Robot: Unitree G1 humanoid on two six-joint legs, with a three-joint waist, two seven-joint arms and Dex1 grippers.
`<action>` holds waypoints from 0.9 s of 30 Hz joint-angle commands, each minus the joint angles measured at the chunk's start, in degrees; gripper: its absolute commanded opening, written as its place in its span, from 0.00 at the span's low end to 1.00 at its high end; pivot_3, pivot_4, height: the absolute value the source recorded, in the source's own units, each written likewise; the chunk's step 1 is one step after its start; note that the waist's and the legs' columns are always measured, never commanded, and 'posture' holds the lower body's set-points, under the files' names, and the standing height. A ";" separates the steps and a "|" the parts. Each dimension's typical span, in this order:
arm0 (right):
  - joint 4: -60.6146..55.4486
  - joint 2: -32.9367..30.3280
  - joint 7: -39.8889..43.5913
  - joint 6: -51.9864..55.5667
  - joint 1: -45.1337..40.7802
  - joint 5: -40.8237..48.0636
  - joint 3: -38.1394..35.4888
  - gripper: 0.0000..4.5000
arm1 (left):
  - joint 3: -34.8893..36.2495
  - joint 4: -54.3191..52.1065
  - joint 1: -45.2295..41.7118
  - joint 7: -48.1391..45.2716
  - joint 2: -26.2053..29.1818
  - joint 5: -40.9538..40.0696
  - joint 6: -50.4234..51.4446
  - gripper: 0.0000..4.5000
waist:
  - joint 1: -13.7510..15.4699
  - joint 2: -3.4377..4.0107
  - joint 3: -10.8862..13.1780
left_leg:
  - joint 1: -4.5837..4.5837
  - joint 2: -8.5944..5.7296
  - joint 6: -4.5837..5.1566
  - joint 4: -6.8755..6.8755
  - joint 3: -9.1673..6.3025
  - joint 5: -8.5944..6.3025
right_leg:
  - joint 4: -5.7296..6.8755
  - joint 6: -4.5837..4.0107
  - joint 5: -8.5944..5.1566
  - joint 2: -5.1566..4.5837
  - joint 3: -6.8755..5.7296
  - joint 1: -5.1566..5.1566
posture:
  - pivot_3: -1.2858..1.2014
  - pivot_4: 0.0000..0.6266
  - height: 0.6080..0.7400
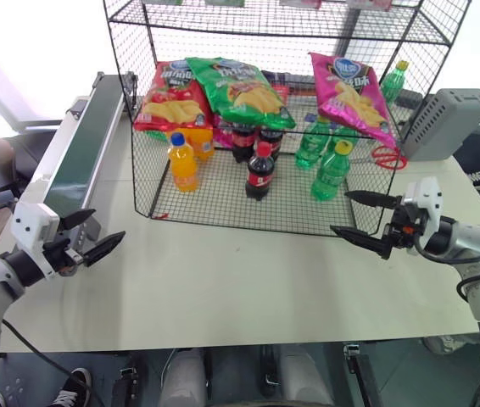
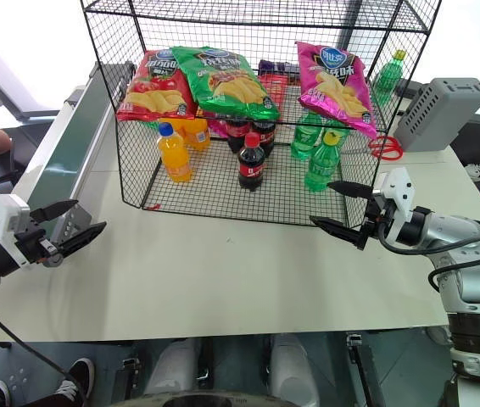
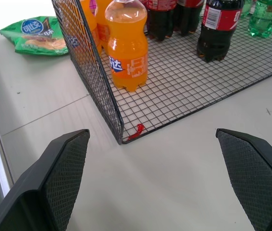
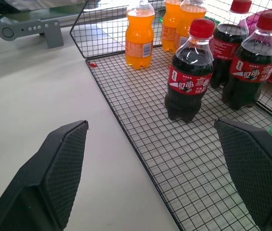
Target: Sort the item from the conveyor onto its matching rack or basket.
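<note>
I see both grippers, left gripper [image 1: 89, 234] and right gripper [image 1: 360, 215], spread over the white desk's [image 1: 223, 288] bare front edge; the glossy magenta-pink chip bag [image 1: 352, 95] lies inside the black wire-mesh rack [image 1: 223, 199].

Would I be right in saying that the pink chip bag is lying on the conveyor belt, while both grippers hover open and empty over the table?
Not quite: the pink chip bag already sits in the black wire rack, leaning over the green bottles, as the left eye view shows. The conveyor belt is bare. The left gripper and right gripper are indeed open and empty.
</note>
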 commanded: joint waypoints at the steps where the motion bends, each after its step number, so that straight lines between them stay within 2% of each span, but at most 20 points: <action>1: -0.23 0.15 0.12 -1.22 -0.67 0.11 -0.73 0.97 | 0.76 -1.55 -0.03 -0.18 0.28 -0.43 -0.63 1.00 | 0.00 0.00 0.00 | 0.00 0.00 0.00 0.00 0.00 0.00 | 0.00 0.00 0.00 0.00 0.00 0.00 | 0.52 0.24 1.00; 27: -0.45 0.25 0.04 -1.97 0.16 -0.33 -0.89 0.97 | -0.66 -0.55 -1.47 -0.85 0.59 0.06 -0.72 1.00 | 0.00 0.00 0.00 | 0.00 0.00 0.00 0.00 0.00 0.00 | 0.01 0.00 0.00 0.00 0.00 0.00 | 0.52 0.24 1.00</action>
